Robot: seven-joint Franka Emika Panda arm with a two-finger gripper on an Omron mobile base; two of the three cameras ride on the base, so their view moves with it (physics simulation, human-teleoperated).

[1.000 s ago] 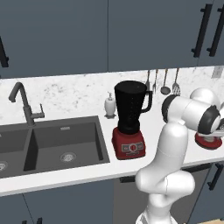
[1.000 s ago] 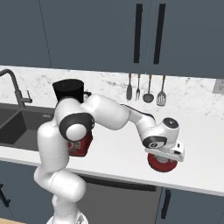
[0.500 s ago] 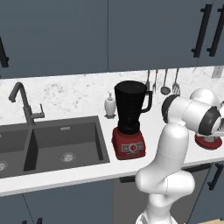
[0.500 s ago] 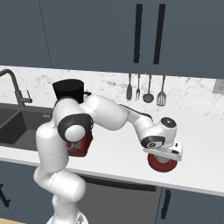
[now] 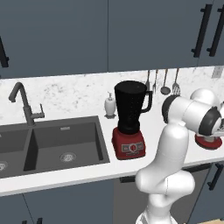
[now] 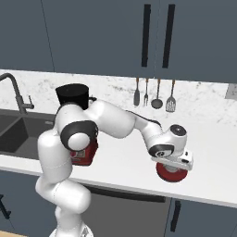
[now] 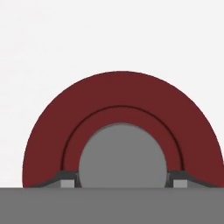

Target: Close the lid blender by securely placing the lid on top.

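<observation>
my end effector (image 7: 121,181) pinches the red lid's (image 7: 120,113) grey centre knob on the counter (image 6: 120,159); a shallow grip could slip lifting toward the far-off blender (image 5: 130,118).

The arm (image 6: 115,125) is glossy white throughout, built of fat rounded segments that swell into ball-like housings. Dark grey, near-black discs cap the joints, one large on the shoulder housing (image 6: 76,138) and another at the wrist (image 6: 159,150). The lowest segments (image 5: 168,183) bulge like stacked white bulbs. A flat white rectangular block forms the hand (image 6: 178,159). The finger tips (image 7: 68,181) are small, grey and dark-edged.
</observation>
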